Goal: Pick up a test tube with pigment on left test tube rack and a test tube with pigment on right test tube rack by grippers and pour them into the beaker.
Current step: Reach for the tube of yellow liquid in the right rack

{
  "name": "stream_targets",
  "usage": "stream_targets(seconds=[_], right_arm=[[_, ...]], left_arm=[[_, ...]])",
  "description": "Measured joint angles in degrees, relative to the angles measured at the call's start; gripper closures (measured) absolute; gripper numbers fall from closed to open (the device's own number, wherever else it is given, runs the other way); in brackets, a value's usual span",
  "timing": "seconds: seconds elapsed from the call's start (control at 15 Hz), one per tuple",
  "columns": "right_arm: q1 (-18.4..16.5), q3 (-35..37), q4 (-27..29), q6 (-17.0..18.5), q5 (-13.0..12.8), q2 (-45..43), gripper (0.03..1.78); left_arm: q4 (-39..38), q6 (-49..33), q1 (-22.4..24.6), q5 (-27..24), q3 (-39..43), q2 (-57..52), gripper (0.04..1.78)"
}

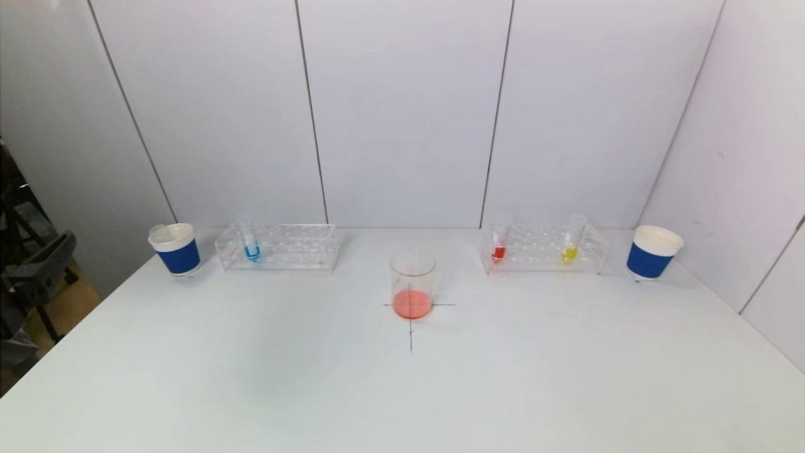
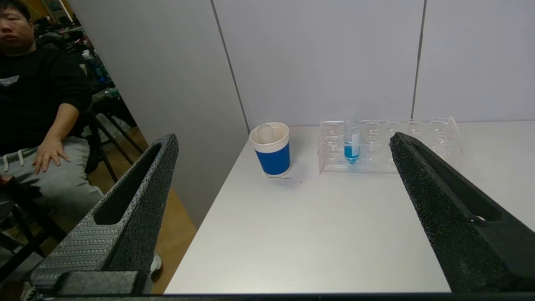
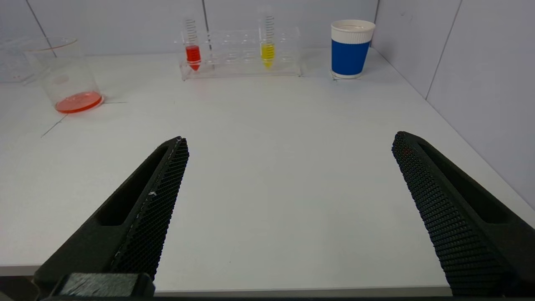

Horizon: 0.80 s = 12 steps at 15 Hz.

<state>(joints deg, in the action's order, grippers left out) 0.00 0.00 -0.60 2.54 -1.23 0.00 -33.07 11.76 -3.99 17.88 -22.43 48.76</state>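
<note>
A clear beaker (image 1: 412, 282) with orange-red liquid in its bottom stands mid-table on a drawn cross, also seen in the right wrist view (image 3: 67, 75). The left rack (image 1: 278, 246) holds one tube of blue pigment (image 1: 251, 240) (image 2: 352, 141). Two tubes stand in the right rack (image 1: 544, 248): red (image 1: 499, 241) (image 3: 192, 50) and yellow (image 1: 571, 241) (image 3: 267, 47). My left gripper (image 2: 284, 144) is open and empty, back at the table's near left edge. My right gripper (image 3: 290, 142) is open and empty over the near right edge. Neither arm shows in the head view.
A blue-and-white paper cup (image 1: 175, 249) with an empty tube in it stands left of the left rack. A second cup (image 1: 653, 252) stands right of the right rack. White walls close the back and right. A person (image 2: 37, 104) sits off the table's left side.
</note>
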Motion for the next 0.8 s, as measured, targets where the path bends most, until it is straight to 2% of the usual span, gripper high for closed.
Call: stream_targets(seconds=[0.33, 0.47, 0.8], right_arm=[[0.0, 0.0, 0.0, 0.0, 0.0, 0.0, 0.04], [0.0, 0.0, 0.0, 0.0, 0.0, 0.0, 0.04], [0.0, 0.0, 0.0, 0.0, 0.0, 0.0, 0.04]], left_arm=[[11.3, -0.1, 0.4, 1.6, 3.3, -15.2, 0.06], [15.3, -0.2, 3.0, 1.1, 4.3, -20.6, 0.06], [17.1, -2.9, 3.7, -3.1, 9.2, -29.2, 0.06]])
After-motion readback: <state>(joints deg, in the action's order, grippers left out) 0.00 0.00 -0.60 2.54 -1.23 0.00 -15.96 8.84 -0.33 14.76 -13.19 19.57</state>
